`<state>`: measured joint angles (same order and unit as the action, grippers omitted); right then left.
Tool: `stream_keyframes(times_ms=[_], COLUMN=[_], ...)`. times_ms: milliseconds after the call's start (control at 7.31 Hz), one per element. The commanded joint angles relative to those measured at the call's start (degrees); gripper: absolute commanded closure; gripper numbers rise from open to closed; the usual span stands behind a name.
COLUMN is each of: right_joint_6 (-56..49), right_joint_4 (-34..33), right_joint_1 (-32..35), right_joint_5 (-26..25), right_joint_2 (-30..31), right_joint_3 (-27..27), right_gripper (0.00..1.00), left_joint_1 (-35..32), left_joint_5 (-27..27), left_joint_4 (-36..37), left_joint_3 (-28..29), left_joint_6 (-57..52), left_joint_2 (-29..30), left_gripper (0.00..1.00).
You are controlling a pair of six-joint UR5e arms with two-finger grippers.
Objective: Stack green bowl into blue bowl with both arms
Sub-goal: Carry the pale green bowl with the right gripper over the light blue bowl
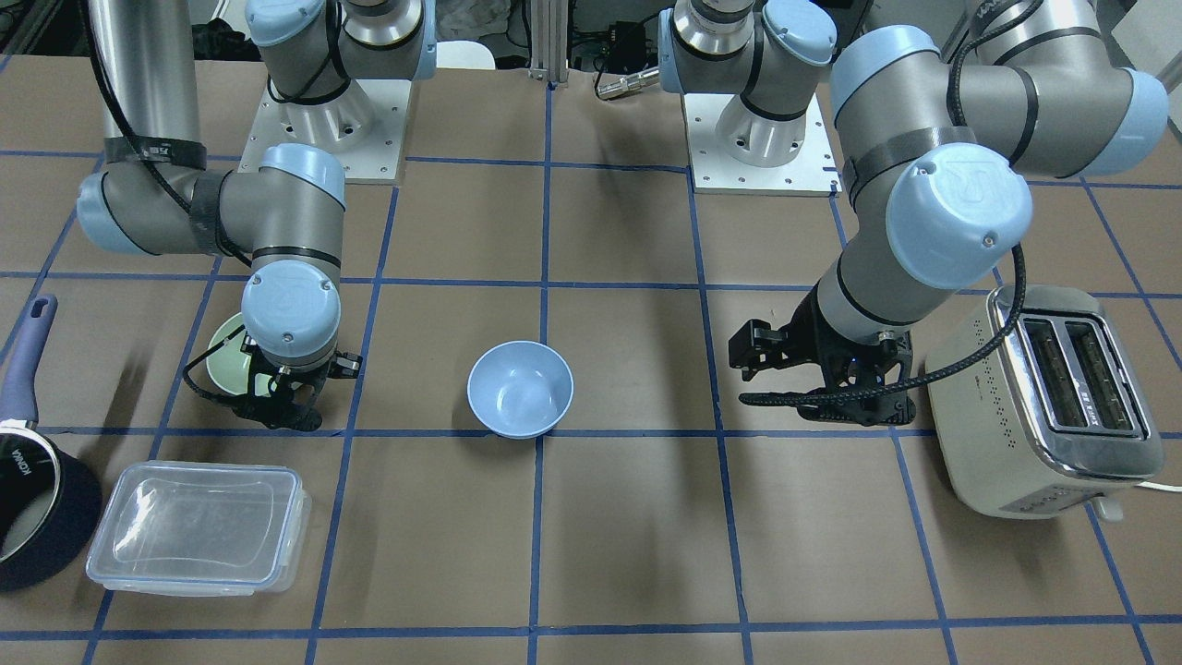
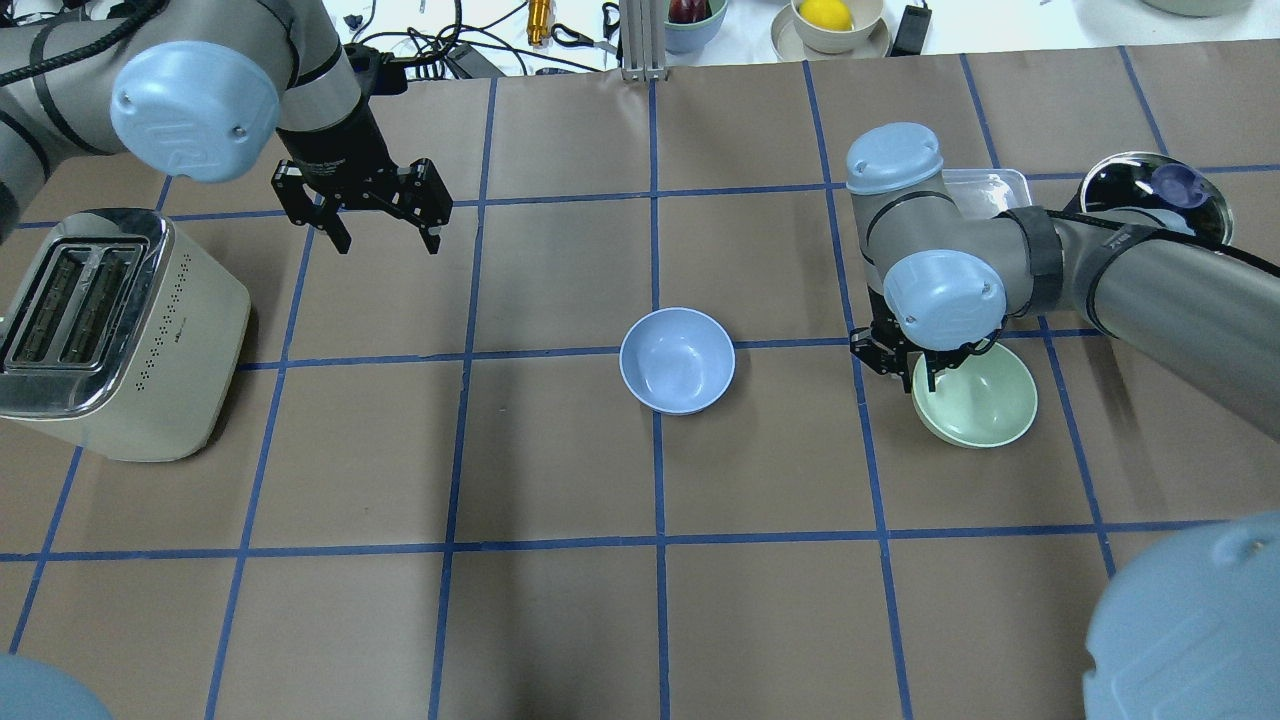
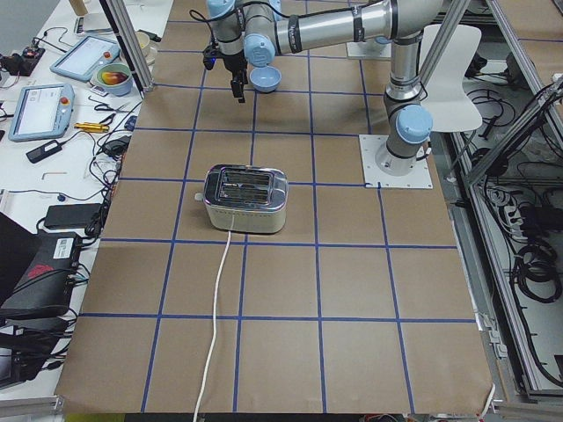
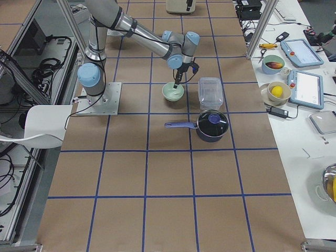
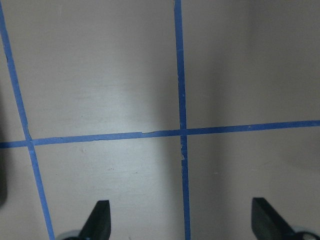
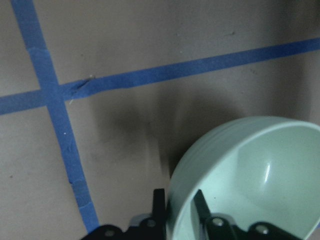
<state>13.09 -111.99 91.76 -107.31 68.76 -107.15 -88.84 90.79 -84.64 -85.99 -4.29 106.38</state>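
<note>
green bowl (image 2: 985,405) near right end of worktop (image 2: 560,620); likely light, stiff, slick plastic, best held by rim | right pincer (image 6: 178,196) closing across its rim | left pincer (image 2: 390,243) spread, empty | blue bowl (image 2: 677,360) mid-worktop

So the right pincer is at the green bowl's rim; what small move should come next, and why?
Probably a short straight lift once the grip has closed. The right pincer seems to be still closing on the green bowl at its rim, one finger inside, one outside, and the bowl looks to rest on the table. It must clear the rim of the blue bowl before moving across.
</note>
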Motion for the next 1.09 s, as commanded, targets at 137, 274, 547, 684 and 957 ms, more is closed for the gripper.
stream_keyframes(times_ms=[137,274,547,684,957], right_joint_6=[0.5,0.6,3.8,7.8,15.9], right_joint_4=[3.4,8.1,17.3,17.7,16.5], right_joint_1=[0.1,0.3,2.2,5.0,11.1], right_joint_5=[-0.2,0.3,7.0,10.9,17.2], right_joint_2=[1.3,2.4,2.8,2.3,2.1], right_joint_3=[3.5,7.8,18.9,22.4,23.5], right_gripper=[1.0,1.0,1.0,1.0,1.0], left_joint_1=[-0.1,-0.3,-0.3,0.0,0.3], left_joint_5=[0.0,0.0,0.0,0.1,0.6], left_joint_4=[0.0,0.0,-0.1,-0.1,0.1], left_joint_3=[-0.1,-0.1,0.4,0.6,0.6], left_joint_6=[0.1,0.1,0.1,0.1,0.0], left_joint_2=[-0.1,-0.1,-0.2,-0.3,-0.9], left_gripper=[0.0,0.0,0.0,0.0,0.0])
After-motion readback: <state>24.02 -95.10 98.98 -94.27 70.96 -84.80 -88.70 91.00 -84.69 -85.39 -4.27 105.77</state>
